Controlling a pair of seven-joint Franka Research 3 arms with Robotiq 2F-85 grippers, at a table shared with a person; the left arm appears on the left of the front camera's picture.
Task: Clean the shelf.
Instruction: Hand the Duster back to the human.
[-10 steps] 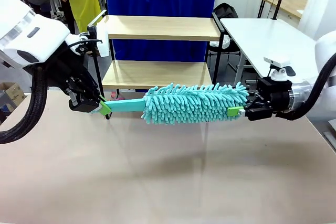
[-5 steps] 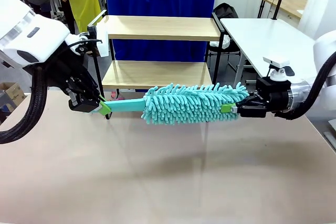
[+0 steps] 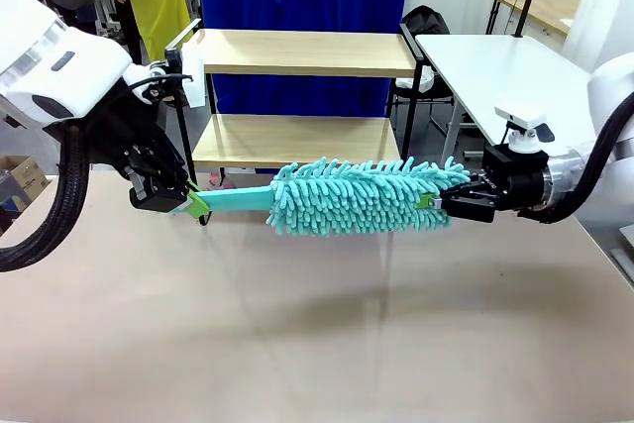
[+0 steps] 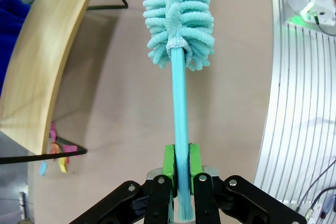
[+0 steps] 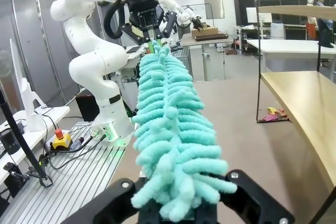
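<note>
- The shelf (image 3: 297,96) stands at the far edge of the surface (image 3: 317,324), behind both sets of fingers and touched by neither.
- Left fingers (image 3: 198,206) are clamped on the flat teal handle of the duster (image 3: 362,195); the arm reaches in from the left, angled down.
- Right fingers (image 3: 433,205) are closed into the duster's fluffy tip, that arm lying level.
- The duster hangs level above the surface.

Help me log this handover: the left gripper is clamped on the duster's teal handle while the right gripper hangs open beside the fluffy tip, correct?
Not quite. The left gripper does clamp the duster's teal handle, but the right gripper is shut on the fluffy tip, not open beside it; the right wrist view shows this.
</note>
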